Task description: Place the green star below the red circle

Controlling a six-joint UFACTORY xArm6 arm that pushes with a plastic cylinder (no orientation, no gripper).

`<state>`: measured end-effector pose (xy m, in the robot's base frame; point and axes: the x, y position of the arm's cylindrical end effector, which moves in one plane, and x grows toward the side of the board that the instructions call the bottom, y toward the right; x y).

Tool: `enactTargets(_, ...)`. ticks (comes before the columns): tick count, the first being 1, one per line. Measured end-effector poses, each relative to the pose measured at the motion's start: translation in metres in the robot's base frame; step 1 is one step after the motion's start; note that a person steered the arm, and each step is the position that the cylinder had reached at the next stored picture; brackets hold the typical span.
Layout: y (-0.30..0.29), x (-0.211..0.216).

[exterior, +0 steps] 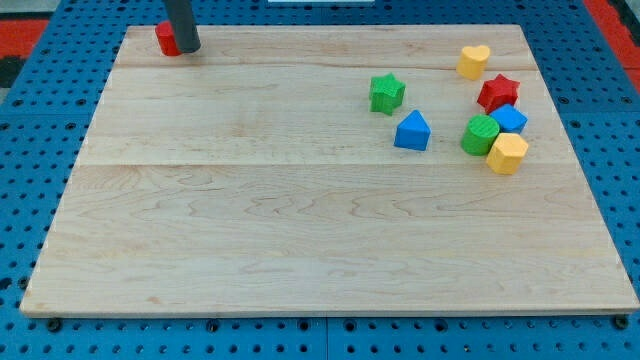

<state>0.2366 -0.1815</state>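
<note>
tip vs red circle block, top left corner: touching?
Cannot tell. In the camera view my tip overlaps the red circle and hides its right side, so no gap shows, but the contact itself isn't visible either.

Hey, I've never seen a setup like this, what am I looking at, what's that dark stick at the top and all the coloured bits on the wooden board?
There is one camera view, looking down at a wooden board. The dark stick is a robot arm's rod; it has no end effector for grasping and only pushes. My tip touches a red block, partly hidden, at the view's top left. Far to the view's right lie the green star, a blue block, a yellow heart, a red star, a second blue block, a round green block and a yellow block. Nothing is held.
</note>
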Motion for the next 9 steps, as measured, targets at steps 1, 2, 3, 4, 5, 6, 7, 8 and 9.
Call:
enactTargets(1,0.014,0.0)
enactTargets(2,0.03,0.0)
enactTargets(3,0.04,-0.001)
enactTargets(4,0.04,-0.002)
enactTargets(5,0.051,-0.011)
enactTargets(6,0.141,-0.003)
enactTargets(7,0.221,0.04)
enactTargets(8,0.317,0.05)
enactTargets(9,0.333,0.073)
